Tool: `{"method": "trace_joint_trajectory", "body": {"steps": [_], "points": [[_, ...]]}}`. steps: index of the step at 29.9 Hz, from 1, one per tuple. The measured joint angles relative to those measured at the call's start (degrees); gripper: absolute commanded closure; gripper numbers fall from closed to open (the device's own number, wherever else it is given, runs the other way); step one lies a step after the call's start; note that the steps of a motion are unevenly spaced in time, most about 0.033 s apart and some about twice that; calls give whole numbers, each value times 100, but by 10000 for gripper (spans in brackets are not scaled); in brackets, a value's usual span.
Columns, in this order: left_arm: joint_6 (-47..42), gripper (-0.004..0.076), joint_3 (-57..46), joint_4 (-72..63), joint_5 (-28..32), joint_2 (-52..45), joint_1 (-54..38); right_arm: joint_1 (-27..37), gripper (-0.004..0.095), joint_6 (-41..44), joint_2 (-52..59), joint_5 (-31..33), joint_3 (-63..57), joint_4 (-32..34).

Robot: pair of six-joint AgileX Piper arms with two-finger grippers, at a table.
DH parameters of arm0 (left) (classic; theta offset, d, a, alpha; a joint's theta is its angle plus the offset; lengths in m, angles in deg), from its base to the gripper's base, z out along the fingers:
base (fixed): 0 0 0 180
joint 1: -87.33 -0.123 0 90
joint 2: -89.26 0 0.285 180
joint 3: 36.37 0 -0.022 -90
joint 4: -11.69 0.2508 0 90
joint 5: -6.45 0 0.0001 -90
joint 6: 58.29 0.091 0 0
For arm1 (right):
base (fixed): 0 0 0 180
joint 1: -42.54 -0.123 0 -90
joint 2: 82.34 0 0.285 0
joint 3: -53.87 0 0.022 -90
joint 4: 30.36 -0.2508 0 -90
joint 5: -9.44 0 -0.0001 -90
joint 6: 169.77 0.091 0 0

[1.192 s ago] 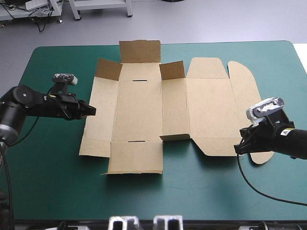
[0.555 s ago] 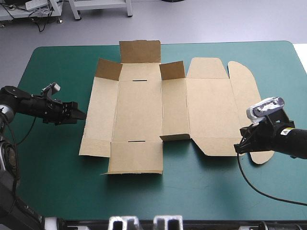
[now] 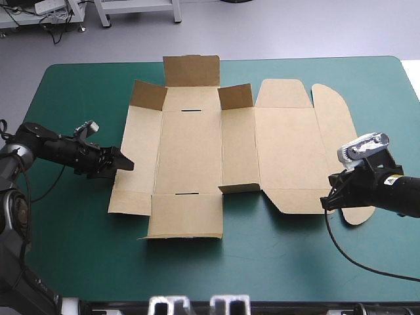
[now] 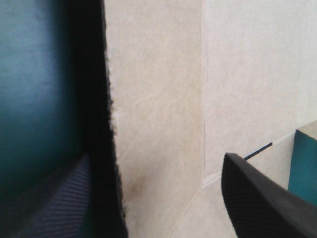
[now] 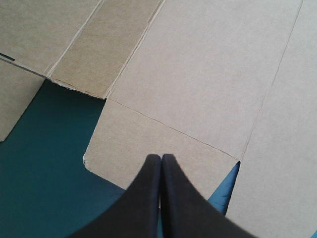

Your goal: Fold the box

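Observation:
The brown box (image 3: 190,151) lies as a cut sheet in the middle of the table. Its far wall (image 3: 191,69) and the two short flaps beside that wall stand raised; the rest is flat. My left gripper (image 3: 121,162) is low at the sheet's left edge. In the left wrist view its black fingers (image 4: 262,198) stand apart, open, and the box (image 4: 163,99) edge runs between them untouched. My right gripper (image 3: 326,202) is shut over the near flap of the lid panel. In the right wrist view its tips (image 5: 161,158) meet above the box (image 5: 213,59).
The lid panel (image 3: 285,144) and its rounded tab (image 3: 331,118) reach toward the table's right edge. A strip of teal-green cover (image 3: 230,269) runs between the sheet and the table's front edge, and another (image 3: 65,98) lies left of the box.
My left arm drew back to the left, then came in low again to the box's left edge, and its fingers opened. The right arm and the box have not moved.

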Motion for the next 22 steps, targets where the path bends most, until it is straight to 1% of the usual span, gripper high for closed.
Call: {"method": "trace_joint_trajectory", "body": {"steps": [5, 9, 11, 13, 14, 16, 18, 19, 22], "points": [[178, 196, -5, -568, 29, 185, 75, 0, 927, 0, 0, -4, 0, 0], [232, 197, -5, -666, 57, 345, 319, 0, 926, 0, 0, -4, 0, 0], [232, 220, -5, -702, 57, 397, 437, 0, 926, 0, 0, -4, 0, 0], [232, 290, -5, -737, 57, 404, 493, 0, 926, 0, 0, -4, 0, 0], [232, 350, -5, -745, 57, 414, 506, 0, 927, 0, 0, -4, 0, 0], [232, 497, -5, -758, 61, 420, 513, 0, 927, 0, 0, -4, 0, 0], [232, 683, -5, -775, 63, 420, 513, 0, 927, 0, 0, -4, 0, 0], [232, 730, -5, -795, 63, 420, 519, 0, 926, 0, 0, -4, 0, 0], [238, 733, -5, -857, 63, 425, 519, 0, 927, 0, 0, -4, 0, 5]]}}
